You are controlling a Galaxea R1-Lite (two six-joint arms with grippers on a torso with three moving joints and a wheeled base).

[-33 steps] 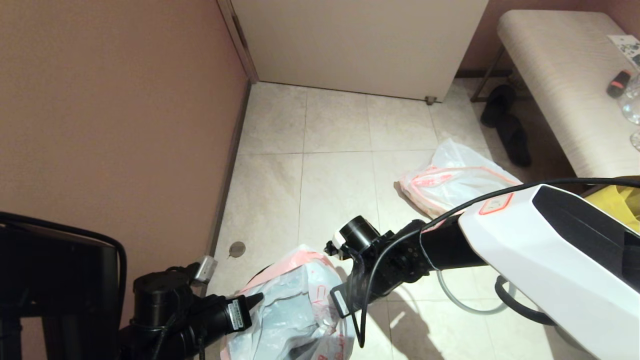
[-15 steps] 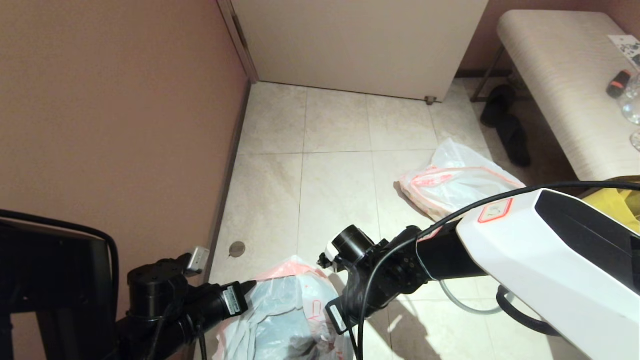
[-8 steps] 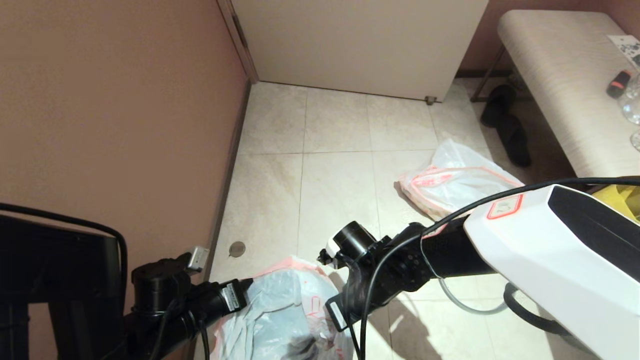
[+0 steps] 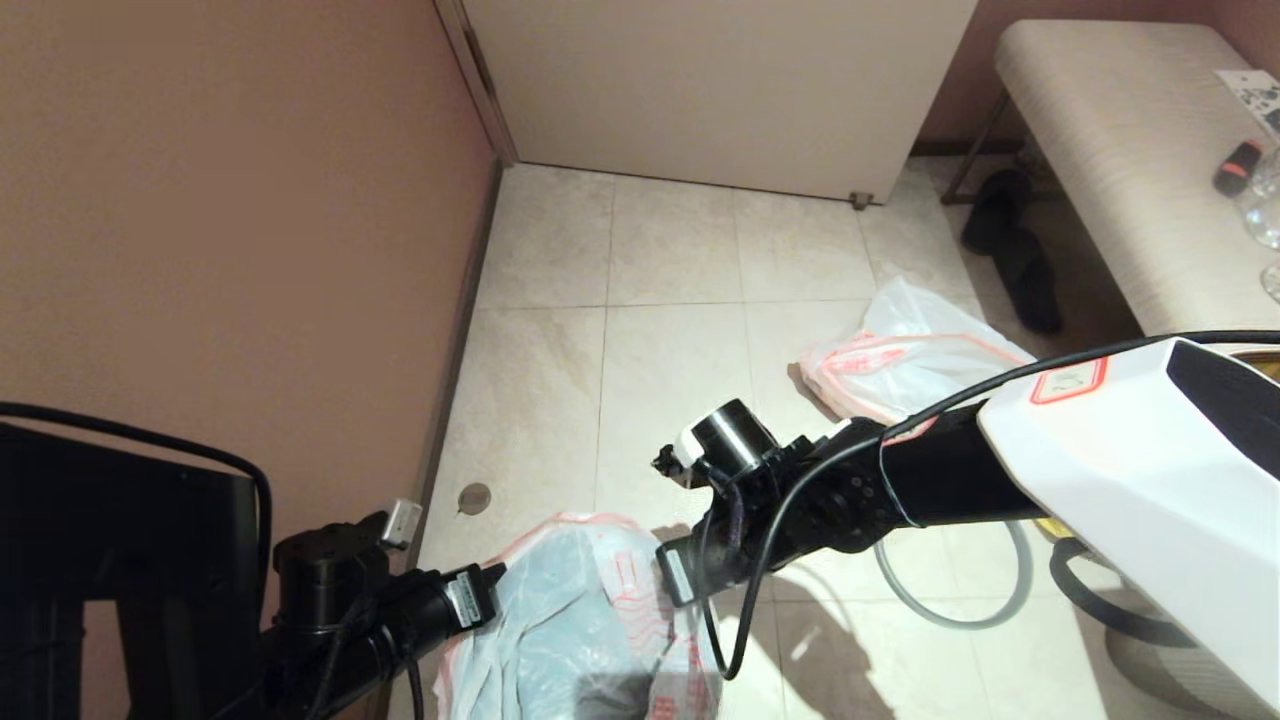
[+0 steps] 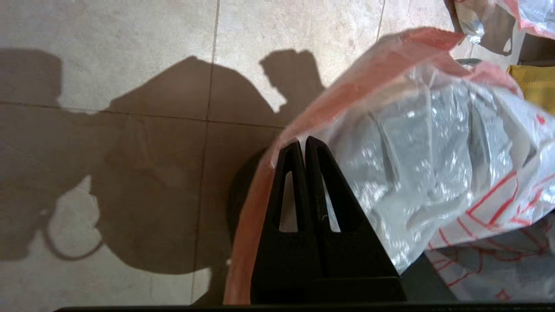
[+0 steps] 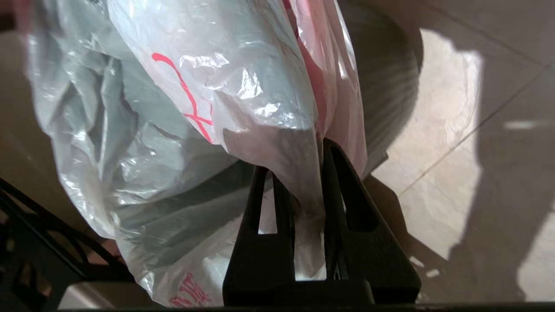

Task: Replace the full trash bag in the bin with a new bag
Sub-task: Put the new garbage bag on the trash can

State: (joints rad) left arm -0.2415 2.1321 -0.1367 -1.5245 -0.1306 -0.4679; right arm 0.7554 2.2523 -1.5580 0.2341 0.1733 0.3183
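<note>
Head view: new bag [image 4: 580, 620] is held above the near edge of the tiled floor [image 4: 670, 370], left of centre, stretched between both arms. Translucent white film, pink-red hem, red print; a dark shape shows through low in the bag.

Left gripper [image 4: 497, 573] at the bag's left side, beside the pink wall [image 4: 230, 230]. Left wrist view: jaws clenched tip to tip on the pink hem of the bag [image 5: 416, 143], thin film pinched between the fingertips [image 5: 299, 149].

Right gripper [image 6: 303, 173] at the bag's right side, pointing down toward the near floor. Right wrist view: jaws grasping a gathered fold of the bag [image 6: 195, 108], plastic bunched in the narrow gap between them, the rest hanging loose beyond.

The bin itself cannot be made out. Its grey hoop rim [image 4: 950, 610] lies flat on the floor to the right of the bag, partly under the right arm.

Full trash bag [image 4: 905, 365] lies on the floor, farther off and to the right, well apart from the new bag, near the bench [image 4: 1130, 170]. Dark slippers [image 4: 1015, 250] lie beside the bench leg.
</note>
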